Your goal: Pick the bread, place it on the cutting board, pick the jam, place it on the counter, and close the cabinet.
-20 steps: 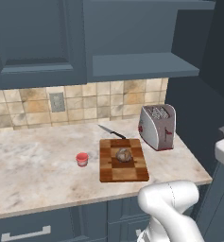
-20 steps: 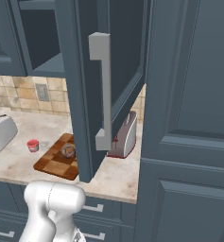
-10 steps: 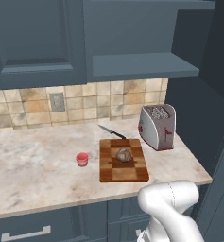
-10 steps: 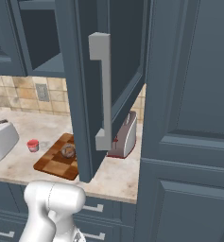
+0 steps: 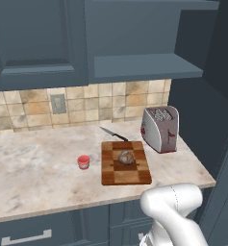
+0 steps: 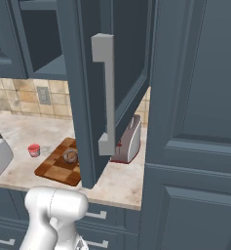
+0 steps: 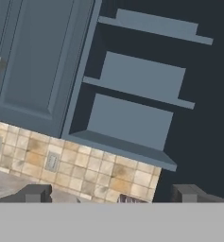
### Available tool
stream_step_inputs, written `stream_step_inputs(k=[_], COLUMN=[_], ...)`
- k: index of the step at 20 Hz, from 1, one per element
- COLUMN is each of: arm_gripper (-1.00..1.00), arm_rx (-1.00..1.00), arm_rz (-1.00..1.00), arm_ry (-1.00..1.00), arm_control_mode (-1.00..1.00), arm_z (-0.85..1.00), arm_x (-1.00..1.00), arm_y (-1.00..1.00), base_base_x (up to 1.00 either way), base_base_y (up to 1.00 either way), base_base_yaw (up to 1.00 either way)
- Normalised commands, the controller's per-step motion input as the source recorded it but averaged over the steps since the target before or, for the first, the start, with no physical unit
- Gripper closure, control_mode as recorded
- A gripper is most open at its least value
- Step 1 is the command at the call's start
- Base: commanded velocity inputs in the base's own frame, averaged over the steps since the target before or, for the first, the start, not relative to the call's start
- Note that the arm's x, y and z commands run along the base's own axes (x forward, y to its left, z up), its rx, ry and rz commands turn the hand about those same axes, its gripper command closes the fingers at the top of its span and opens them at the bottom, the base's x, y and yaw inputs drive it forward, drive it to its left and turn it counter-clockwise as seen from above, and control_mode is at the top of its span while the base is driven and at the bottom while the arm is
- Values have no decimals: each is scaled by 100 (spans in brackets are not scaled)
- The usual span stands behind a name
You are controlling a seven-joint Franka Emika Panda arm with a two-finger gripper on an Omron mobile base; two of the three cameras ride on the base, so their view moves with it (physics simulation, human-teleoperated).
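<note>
The bread (image 5: 126, 157) (image 6: 70, 156) lies on the dark centre of the cutting board (image 5: 110, 175) (image 6: 52, 171). The red jam (image 5: 83, 162) (image 6: 34, 150) stands on the counter (image 5: 33, 173) (image 6: 122, 183), just left of the board. The cabinet has one door swung open (image 6: 80, 73), with its silver bar handle (image 6: 106, 93) facing me and its bare shelves (image 5: 144, 67) (image 7: 132, 118) showing. My gripper (image 7: 113, 194) is open and holds nothing. It is well back from the cabinet and looks up at the shelves.
A silver toaster (image 5: 159, 129) (image 6: 129, 141) stands right of the board, and a knife (image 5: 113, 134) lies behind it. A tall dark cabinet (image 6: 195, 146) closes off the counter's right end. The neighbouring wall cabinet door (image 5: 33, 38) (image 7: 33, 61) is shut.
The white end of my arm has slid out past the right edge of the left base view and lower at the left edge of the right base view. Bread, jam and door have not moved.
</note>
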Motion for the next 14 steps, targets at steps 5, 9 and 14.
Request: stream_step_inputs(k=[5,9,14], arm_gripper=[-100,-100,-100], arm_rx=[0,0,0], arm_rz=[0,0,0], arm_ry=[-1,-1,-1], arm_control_mode=[-100,-100,-100], arm_z=[0,0,0], arm_x=[-13,-17,0], arm_y=[-15,-22,-27], base_base_x=[0,0,0], base_base_y=[0,0,0], base_base_yaw=[0,0,0])
